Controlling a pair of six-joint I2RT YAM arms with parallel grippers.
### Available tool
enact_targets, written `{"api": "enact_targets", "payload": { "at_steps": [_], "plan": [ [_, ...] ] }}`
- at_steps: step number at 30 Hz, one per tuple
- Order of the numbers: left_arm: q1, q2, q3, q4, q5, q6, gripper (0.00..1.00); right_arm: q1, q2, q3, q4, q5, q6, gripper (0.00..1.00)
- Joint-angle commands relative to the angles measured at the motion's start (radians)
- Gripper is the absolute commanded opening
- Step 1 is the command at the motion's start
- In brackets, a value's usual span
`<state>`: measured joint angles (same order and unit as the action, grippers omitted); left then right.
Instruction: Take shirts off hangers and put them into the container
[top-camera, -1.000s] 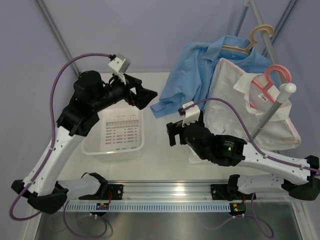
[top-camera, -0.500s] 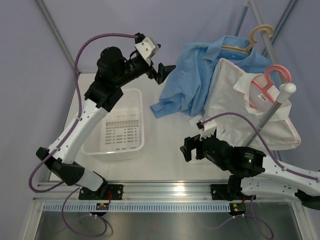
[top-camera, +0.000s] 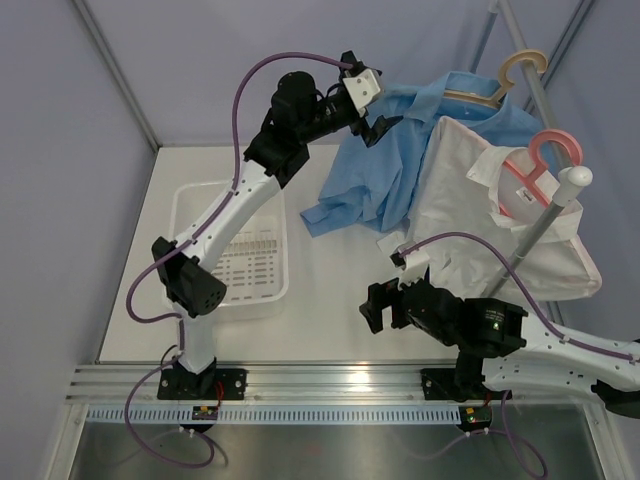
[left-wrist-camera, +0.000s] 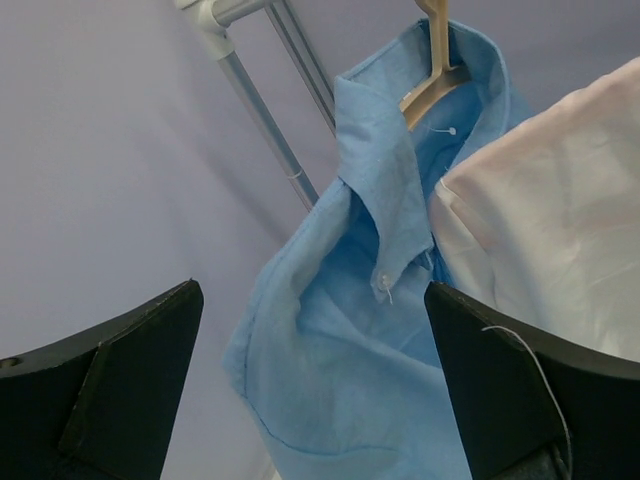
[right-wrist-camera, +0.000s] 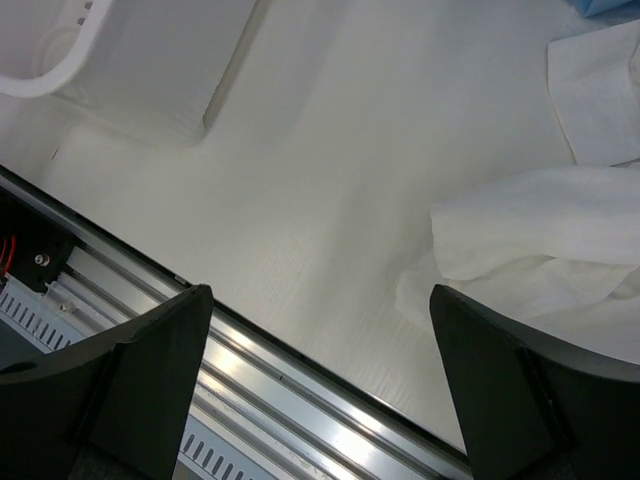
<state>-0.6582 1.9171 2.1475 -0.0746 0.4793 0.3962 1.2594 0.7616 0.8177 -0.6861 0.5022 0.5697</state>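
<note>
1. White rectangular plastic tub (top-camera: 240, 300): left on the table (top-camera: 330, 290).
2. My left jaws, wide open, face the far light blue cloth shirt (left-wrist-camera: 340, 330) on its tan hanger (left-wrist-camera: 437, 40); I'd pinch one shoulder and slide it off.
3. My right jaws, open and empty, hover near the white cloth shirt (right-wrist-camera: 540, 240).

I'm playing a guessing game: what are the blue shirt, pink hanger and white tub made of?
Blue shirt: thin matte cloth, it seems; it hangs in soft folds and wrinkles. Pink hanger: probably smooth plastic, evenly coloured, but too small to be sure. White tub: likely plastic, slightly shiny with moulded rounded corners.
</note>
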Motion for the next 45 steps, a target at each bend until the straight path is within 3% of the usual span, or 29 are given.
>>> {"api": "enact_targets", "payload": {
  "at_steps": [1,14,20,39,45],
  "plan": [
    [-0.004,0.048,0.141,0.082,0.019,0.044,0.99,0.021,-0.018,0.023,-0.001,0.004,0.021,1.0],
    [-0.027,0.241,0.276,0.11,0.036,0.044,0.97,0.038,-0.041,0.089,-0.03,0.019,-0.002,0.99],
    [-0.04,0.263,0.264,0.084,0.009,0.073,0.64,0.044,-0.033,0.094,-0.029,0.03,-0.01,1.0],
    [-0.116,0.106,0.129,0.039,0.004,0.056,0.32,0.058,-0.036,0.089,-0.024,0.03,-0.013,1.0],
    [-0.127,0.094,0.109,0.032,0.001,0.058,0.13,0.058,-0.036,0.086,-0.015,0.021,-0.021,0.99]
  ]
}}
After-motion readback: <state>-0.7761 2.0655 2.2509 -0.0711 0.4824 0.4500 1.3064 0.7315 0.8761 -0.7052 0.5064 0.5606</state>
